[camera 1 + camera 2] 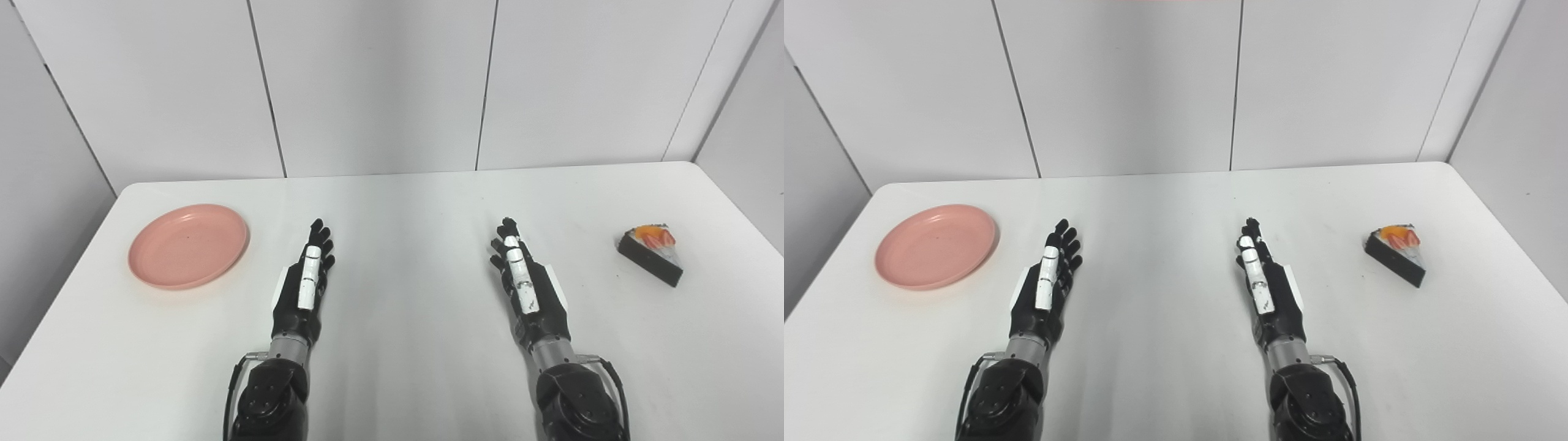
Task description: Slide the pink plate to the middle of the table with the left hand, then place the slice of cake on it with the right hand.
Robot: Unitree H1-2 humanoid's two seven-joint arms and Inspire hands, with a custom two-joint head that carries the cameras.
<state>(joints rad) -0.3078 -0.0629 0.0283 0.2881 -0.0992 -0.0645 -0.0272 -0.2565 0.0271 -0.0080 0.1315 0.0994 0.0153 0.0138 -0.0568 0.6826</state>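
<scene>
A pink plate (pixel 188 245) lies empty on the white table (pixel 404 208) at the far left. A dark slice of cake (pixel 651 254) with orange and red fruit on top sits at the far right. My left hand (pixel 305 283) is open, fingers stretched forward, resting left of the middle, a hand's width right of the plate. My right hand (pixel 525 283) is open too, fingers straight, right of the middle and well left of the cake. Neither hand touches anything but the table. The plate (pixel 936 246) and cake (pixel 1397 253) also show in the right eye view.
White wall panels (pixel 380 86) stand close behind the table's far edge. The table's left and right edges run near the plate and the cake. Bare table surface lies between the two hands.
</scene>
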